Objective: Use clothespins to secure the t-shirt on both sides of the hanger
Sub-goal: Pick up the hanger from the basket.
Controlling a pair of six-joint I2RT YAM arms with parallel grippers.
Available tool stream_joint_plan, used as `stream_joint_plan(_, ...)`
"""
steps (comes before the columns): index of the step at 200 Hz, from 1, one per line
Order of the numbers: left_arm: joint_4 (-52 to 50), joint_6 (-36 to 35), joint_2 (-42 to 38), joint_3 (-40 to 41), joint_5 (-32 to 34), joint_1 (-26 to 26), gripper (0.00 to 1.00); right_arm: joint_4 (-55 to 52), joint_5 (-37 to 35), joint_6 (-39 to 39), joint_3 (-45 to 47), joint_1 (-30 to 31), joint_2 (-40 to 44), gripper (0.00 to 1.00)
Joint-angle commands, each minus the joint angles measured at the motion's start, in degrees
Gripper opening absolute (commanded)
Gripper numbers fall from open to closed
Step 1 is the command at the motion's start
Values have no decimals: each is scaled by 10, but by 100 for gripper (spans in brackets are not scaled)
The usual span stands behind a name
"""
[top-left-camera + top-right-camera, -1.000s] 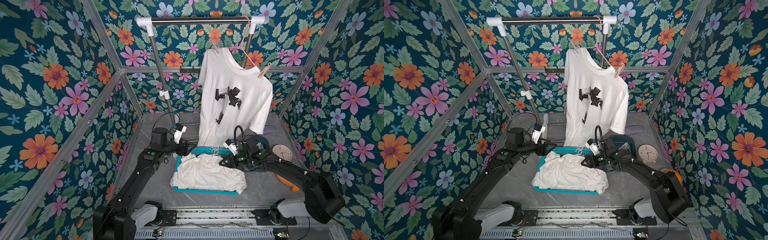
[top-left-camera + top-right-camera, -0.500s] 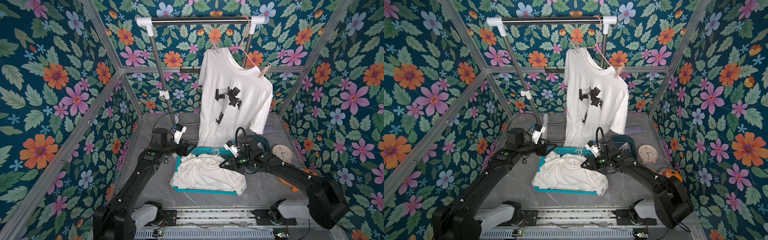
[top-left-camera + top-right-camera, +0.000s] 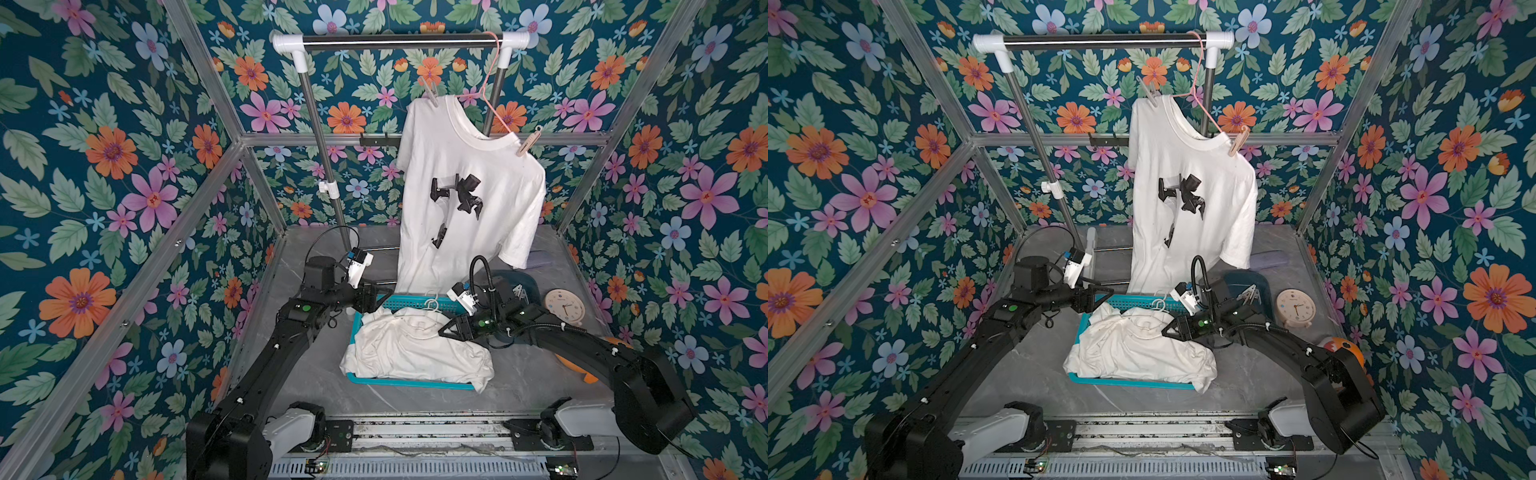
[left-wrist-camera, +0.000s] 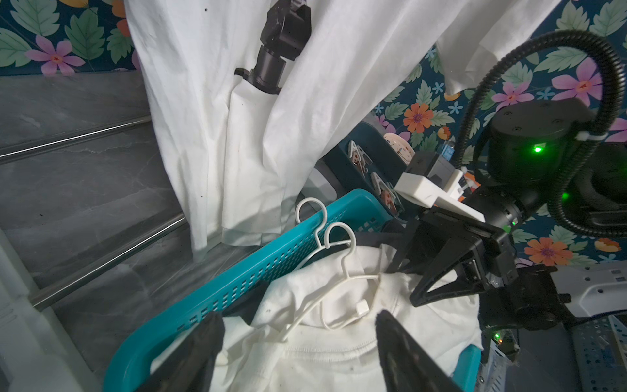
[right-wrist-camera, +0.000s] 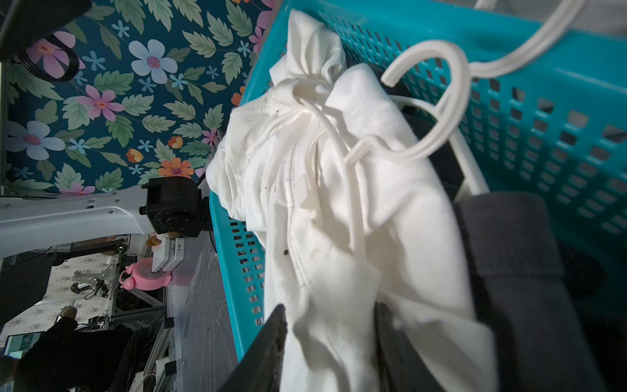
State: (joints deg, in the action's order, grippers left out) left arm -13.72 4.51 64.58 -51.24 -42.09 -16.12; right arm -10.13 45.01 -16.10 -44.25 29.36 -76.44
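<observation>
Two clothespins (image 3: 528, 143) show in both top views, one on each shoulder of the t-shirt (image 3: 465, 187), high above and beyond the left gripper (image 3: 386, 293) and right gripper (image 3: 442, 330); presumably they clamp cloth to the pink hanger (image 3: 494, 110) against sliding; its arms are partly hidden under the shirt. Left wrist view: the left gripper stands wide open and empty over the basket (image 4: 254, 268); spare pins (image 4: 359, 159) lie beyond it, partly hidden. Right wrist view: the right gripper straddles a fold of white laundry (image 5: 305, 271), jaws partly apart; whether they pinch it cannot be determined, since cloth covers the contact.
</observation>
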Motion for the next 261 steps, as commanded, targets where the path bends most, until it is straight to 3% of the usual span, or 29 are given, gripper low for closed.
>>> stream_joint_plan(1,11,-2,-1,-2,-2,0,73,-1,18,1,4,2,13,39)
stream_joint_plan(35,13,-1,1,-3,-3,0,73,10,36,1,1,6,-5,37)
stream_joint_plan(72,12,-1,0,-1,-4,1,73,16,41,4,-6,16,-38,43)
stream_joint_plan(114,10,-4,0,-3,-11,0,73,25,27,5,-5,16,-33,18)
stream_joint_plan(148,0,-31,7,-10,-61,0,71,1,-14,32,-13,16,7,0)
stream_joint_plan(182,-29,-67,22,-34,-85,-1,72,-21,-51,81,-33,16,51,0)
stream_joint_plan(234,-51,-76,32,-73,-60,0,73,-39,-127,114,-36,16,63,0)
stream_joint_plan(261,-66,-79,49,-93,-37,2,77,-27,-200,115,-23,17,75,0)
